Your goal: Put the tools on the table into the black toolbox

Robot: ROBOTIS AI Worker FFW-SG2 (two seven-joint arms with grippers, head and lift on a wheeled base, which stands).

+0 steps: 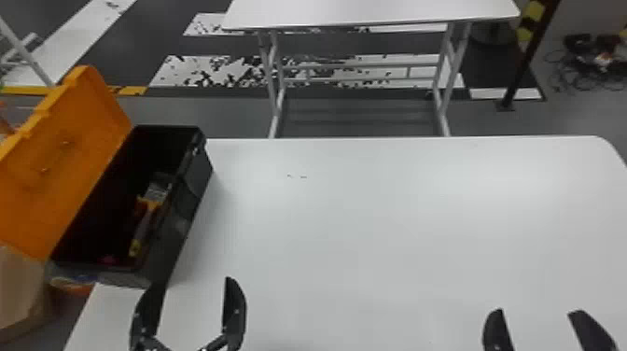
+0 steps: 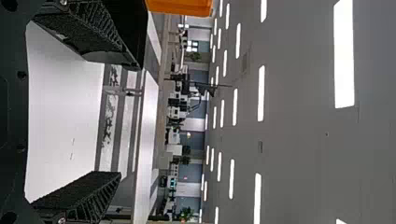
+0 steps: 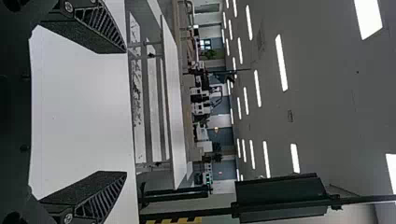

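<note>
The black toolbox (image 1: 186, 205) stands at the table's left side with its orange lid (image 1: 60, 163) raised. Inside it lies a tool with an orange and yellow handle (image 1: 143, 224), near a greyish piece (image 1: 157, 189). My left gripper (image 1: 189, 305) is open near the toolbox's front corner, with bare table between its fingers. In the left wrist view the left gripper (image 2: 100, 116) has its fingers wide apart. At the lower right my right gripper (image 1: 536, 317) stands open and holds nothing; the right wrist view gives the same of the right gripper (image 3: 114, 112).
The white table (image 1: 396, 224) extends from the toolbox to the right, with small dark marks on its surface. A second white table (image 1: 373, 11) stands beyond it. A striped post (image 1: 532, 51) rises at the back right, and a cardboard-coloured box (image 1: 21, 294) sits at the left edge.
</note>
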